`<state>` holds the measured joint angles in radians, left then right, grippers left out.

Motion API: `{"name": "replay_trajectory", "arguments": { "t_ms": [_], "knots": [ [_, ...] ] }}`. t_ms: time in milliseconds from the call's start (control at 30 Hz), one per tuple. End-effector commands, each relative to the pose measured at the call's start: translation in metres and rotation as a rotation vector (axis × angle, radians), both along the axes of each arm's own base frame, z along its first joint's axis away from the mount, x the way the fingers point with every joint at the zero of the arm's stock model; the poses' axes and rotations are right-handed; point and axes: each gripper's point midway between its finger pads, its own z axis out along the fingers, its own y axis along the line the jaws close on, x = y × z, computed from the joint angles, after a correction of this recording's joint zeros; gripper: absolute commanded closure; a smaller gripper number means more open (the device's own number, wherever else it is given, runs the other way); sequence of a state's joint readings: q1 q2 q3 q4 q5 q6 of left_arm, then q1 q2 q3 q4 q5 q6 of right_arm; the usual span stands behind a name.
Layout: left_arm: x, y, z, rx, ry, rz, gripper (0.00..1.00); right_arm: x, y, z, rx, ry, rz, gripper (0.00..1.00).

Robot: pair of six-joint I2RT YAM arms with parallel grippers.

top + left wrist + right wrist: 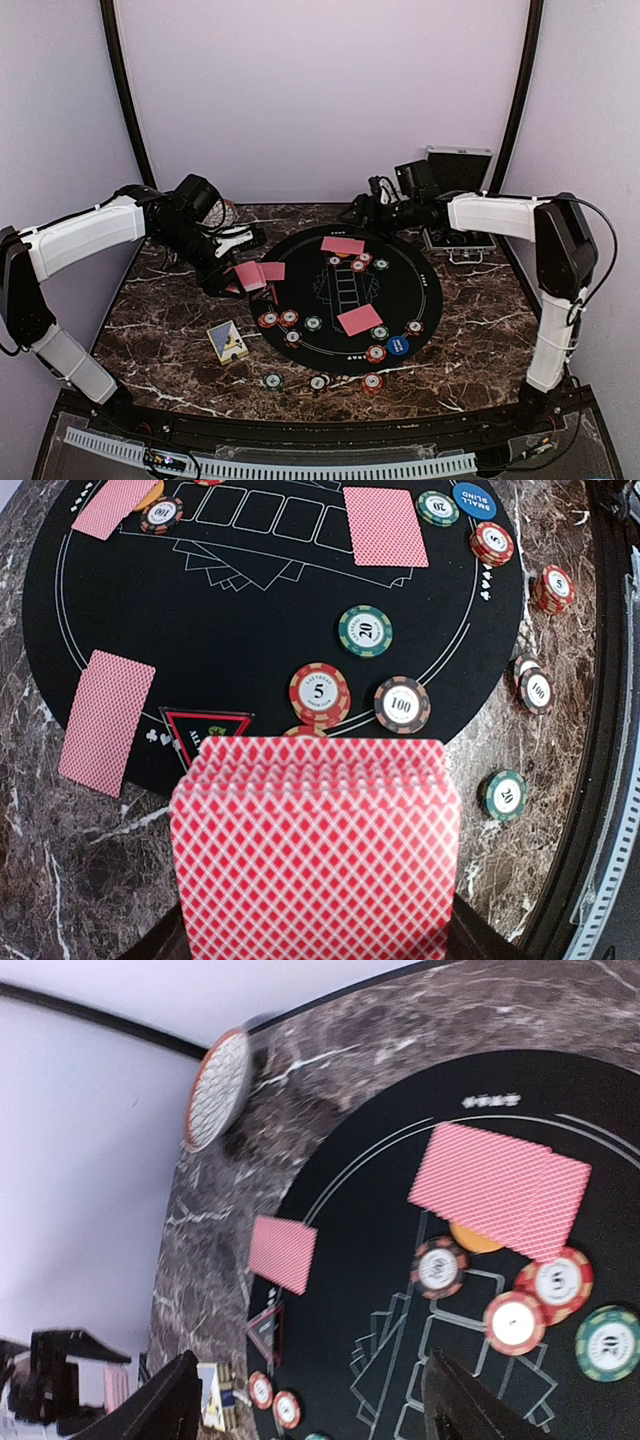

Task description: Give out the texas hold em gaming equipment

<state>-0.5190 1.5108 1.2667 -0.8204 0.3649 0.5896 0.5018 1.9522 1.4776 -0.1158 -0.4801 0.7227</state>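
My left gripper (236,274) is shut on a fanned deck of red-backed cards (315,840) at the left edge of the black round mat (300,290); the deck hides its jaws in the left wrist view. Red-backed cards lie face down on the mat: one at the left (107,720), one at the front (359,320), two overlapping at the back (500,1190). Several poker chips lie on and around the mat, among them a green 20 (365,630) and a red 5 (319,693). My right gripper (363,212) is open and empty above the mat's far edge, also in the right wrist view (315,1410).
A patterned bowl (222,212) sits behind my left arm at the back left. A silver hinged case (458,168) stands open at the back right. A card box (227,341) lies left of the mat. Chips (318,382) lie by the front edge.
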Motion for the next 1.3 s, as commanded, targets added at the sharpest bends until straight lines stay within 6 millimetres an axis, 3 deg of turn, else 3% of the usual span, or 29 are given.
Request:
{"name": "replay_trajectory", "arguments": {
  "t_ms": [0, 167, 367, 800, 1267],
  "knots": [
    [-0.003, -0.002, 0.011, -0.034, 0.002, -0.003, 1.00, -0.073, 0.063, 0.012, 0.092, 0.004, 0.226, 0.20],
    [-0.002, -0.004, 0.013, -0.040, 0.001, -0.008, 1.00, -0.139, 0.117, 0.019, 0.149, 0.029, 0.397, 0.18],
    [-0.002, -0.005, 0.013, -0.043, 0.008, -0.009, 1.00, -0.173, 0.147, 0.025, 0.207, 0.045, 0.478, 0.18],
    [-0.003, -0.008, 0.016, -0.059, 0.019, -0.021, 1.00, -0.189, 0.182, 0.019, 0.242, 0.076, 0.538, 0.17],
    [-0.004, -0.009, 0.011, -0.052, 0.038, -0.025, 1.00, -0.190, 0.192, 0.024, 0.299, 0.096, 0.544, 0.16]
  ]
}}
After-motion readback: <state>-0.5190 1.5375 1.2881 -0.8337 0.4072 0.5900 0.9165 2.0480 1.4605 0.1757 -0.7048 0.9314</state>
